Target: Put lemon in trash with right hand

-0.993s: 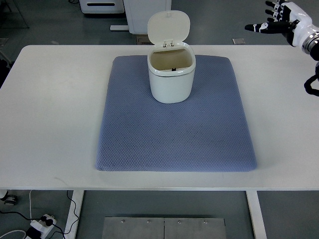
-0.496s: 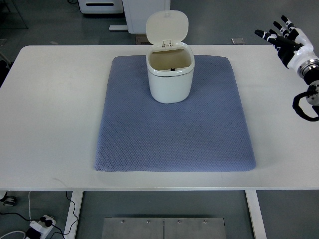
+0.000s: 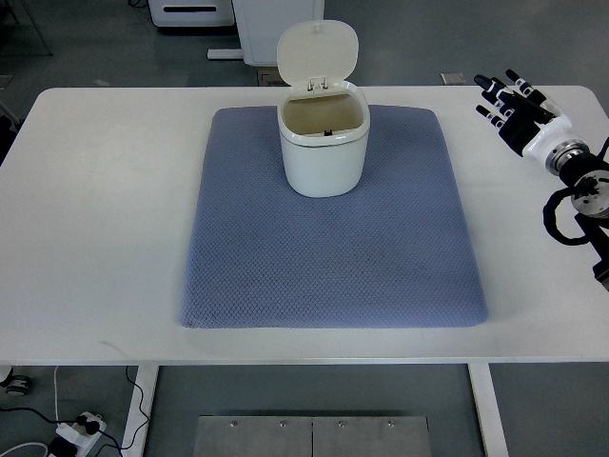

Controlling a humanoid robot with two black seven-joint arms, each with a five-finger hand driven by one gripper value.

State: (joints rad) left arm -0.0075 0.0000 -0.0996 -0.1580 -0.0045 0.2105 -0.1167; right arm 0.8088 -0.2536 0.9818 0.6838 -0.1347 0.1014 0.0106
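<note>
A white bin (image 3: pixel 323 143) is set at the far-centre of a blue mat (image 3: pixel 333 228) on a white table (image 3: pixel 95 209), w/ its lid (image 3: pixel 318 49) flipped up and back. The inside is seen as open, but the bottom can't be made out; no lemon can be picked out anywhere. The right hand (image 3: pixel 516 107) is held over the table's far-right corner, well apart from the bin, fingers (image 3: pixel 490 99) spread, nothing gripped.
</note>
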